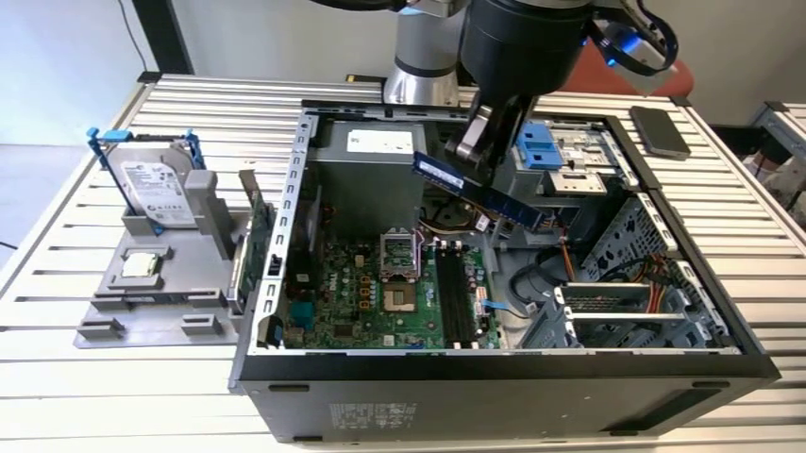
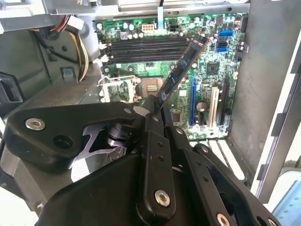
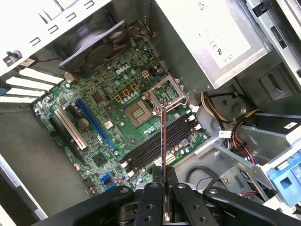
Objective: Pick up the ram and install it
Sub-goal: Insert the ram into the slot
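Observation:
The ram is a slim dark blue stick held tilted in the air above the open computer case. My gripper is shut on its middle, over the back of the motherboard. In the second wrist view the ram slants out from my gripper over the board. The first wrist view shows the ram edge-on, rising from my gripper, with the black memory slots beneath it. In the exterior view those slots lie below and nearer than the stick.
A silver hard drive in a blue frame stands on a grey fixture at the exterior view's left. An upright green card stands beside the case wall. Cables, the processor socket and a drive cage crowd the case.

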You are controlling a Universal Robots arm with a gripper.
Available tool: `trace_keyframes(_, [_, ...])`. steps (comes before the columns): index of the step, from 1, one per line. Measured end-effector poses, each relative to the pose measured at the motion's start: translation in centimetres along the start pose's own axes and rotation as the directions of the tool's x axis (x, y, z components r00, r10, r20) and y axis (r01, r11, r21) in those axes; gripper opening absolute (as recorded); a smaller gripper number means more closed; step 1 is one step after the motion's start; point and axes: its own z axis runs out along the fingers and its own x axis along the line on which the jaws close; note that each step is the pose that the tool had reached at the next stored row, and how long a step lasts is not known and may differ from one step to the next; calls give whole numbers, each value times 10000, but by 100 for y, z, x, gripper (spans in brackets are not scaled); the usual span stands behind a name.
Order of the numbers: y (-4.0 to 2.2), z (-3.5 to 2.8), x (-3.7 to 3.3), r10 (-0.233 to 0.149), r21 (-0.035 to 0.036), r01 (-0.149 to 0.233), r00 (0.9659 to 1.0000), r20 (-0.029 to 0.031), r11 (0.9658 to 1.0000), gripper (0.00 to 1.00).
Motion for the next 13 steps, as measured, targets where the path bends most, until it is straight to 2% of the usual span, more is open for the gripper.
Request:
trace_keyframes(7, [0, 0, 0, 596, 18, -596, 9982, 8, 9982, 0])
trace_keyframes(13, [0, 0, 0, 1093, 33, -1094, 9940, 17, 9940, 0])
